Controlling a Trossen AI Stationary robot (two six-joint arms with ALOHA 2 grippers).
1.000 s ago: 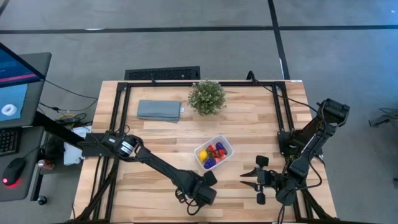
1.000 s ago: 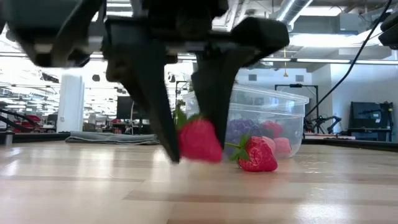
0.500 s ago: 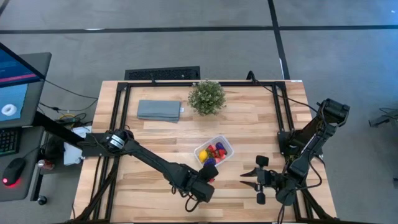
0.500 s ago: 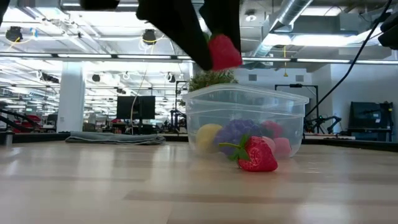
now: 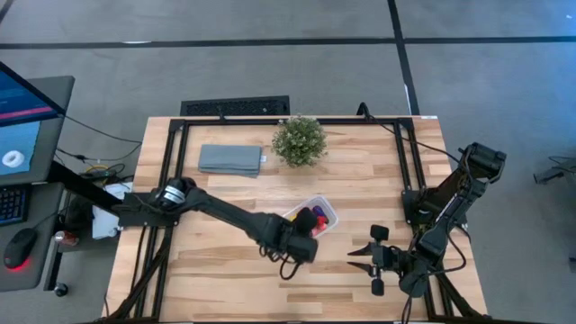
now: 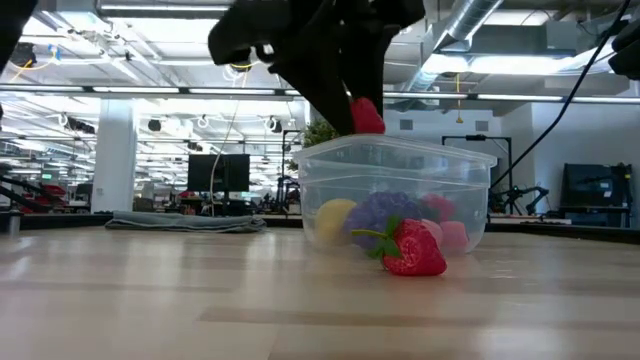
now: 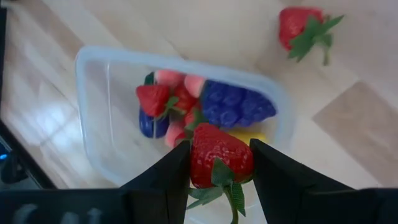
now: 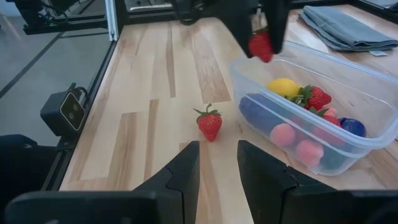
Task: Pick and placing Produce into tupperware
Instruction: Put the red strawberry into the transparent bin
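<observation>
Above tupperware [image 5: 317,213]: taken up by left gripper [image 7: 219,167], clamped on a strawberry [image 7: 214,155] over the near rim.
Inside tupperware: produce [image 7: 205,109] crowds one end; bare floor at the other.
Table just beside tupperware: one loose strawberry [image 8: 209,124] in the way; bare wood around it.
Right side: right gripper [image 5: 364,255] parked near the table's front edge, fingers apart, well clear of the box.
Back of table: potted plant [image 5: 299,139] and folded cloth [image 5: 229,159].

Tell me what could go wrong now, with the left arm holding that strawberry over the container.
The left gripper holds the strawberry near the tupperware rim, so it might drop outside or bounce off the piled fruit. Lowering further could nudge the light box. One more strawberry lies outside on the table.
</observation>
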